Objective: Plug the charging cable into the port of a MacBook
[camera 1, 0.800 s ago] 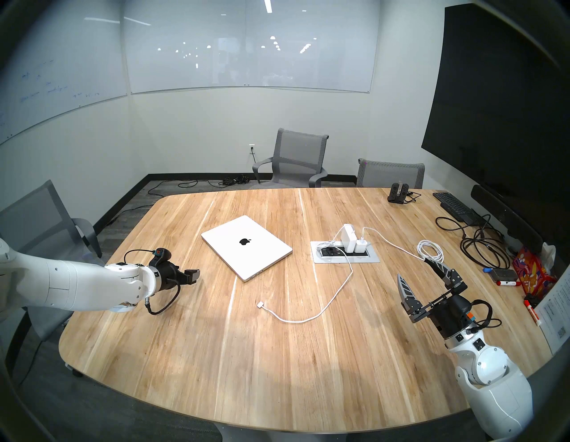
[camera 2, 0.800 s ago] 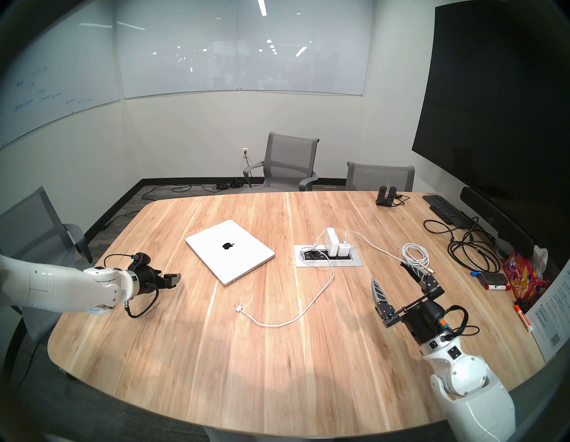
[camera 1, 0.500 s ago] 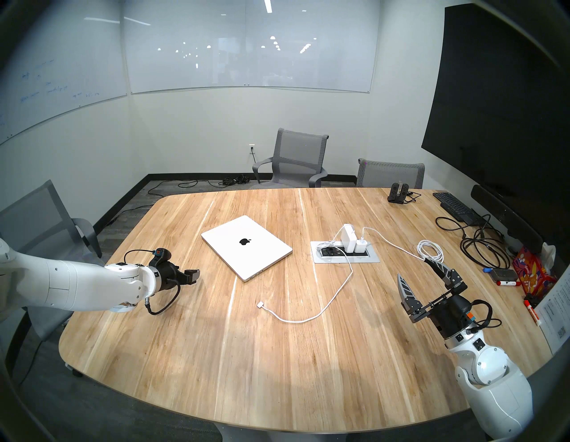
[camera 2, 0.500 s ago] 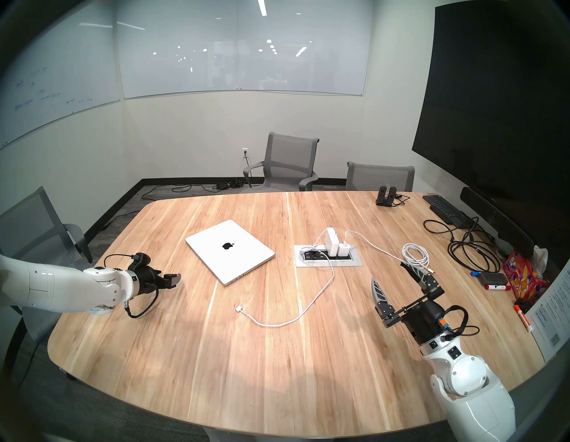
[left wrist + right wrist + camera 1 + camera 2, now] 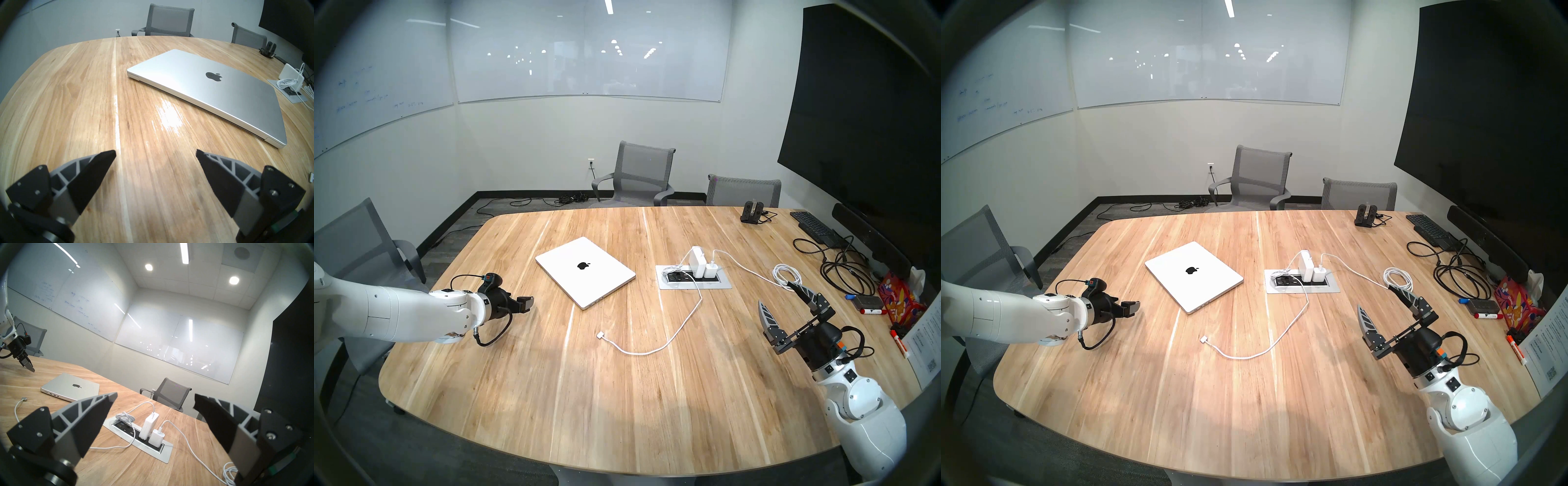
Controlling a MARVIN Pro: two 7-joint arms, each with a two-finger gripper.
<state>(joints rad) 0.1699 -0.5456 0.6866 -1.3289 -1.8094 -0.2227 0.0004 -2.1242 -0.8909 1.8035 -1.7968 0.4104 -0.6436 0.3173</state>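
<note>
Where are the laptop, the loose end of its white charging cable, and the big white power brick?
MacBook (image 5: 585, 271), head left view, on the lid beside the logo.
Charging cable (image 5: 600, 335), head left view, on its flat connector tip.
Power brick (image 5: 150, 423), right wrist view, on its broad white face.

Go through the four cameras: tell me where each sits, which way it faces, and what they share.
Head stereo left: above the near table edge, looking down at the table; left hand and right hand show.
Head stereo right: nearly the same picture, shifted slightly.
Left wrist: low, facing the MacBook; its open fingers show.
Right wrist: tilted upward toward the power brick, whiteboards and ceiling.
Shared: all four see the MacBook.
</note>
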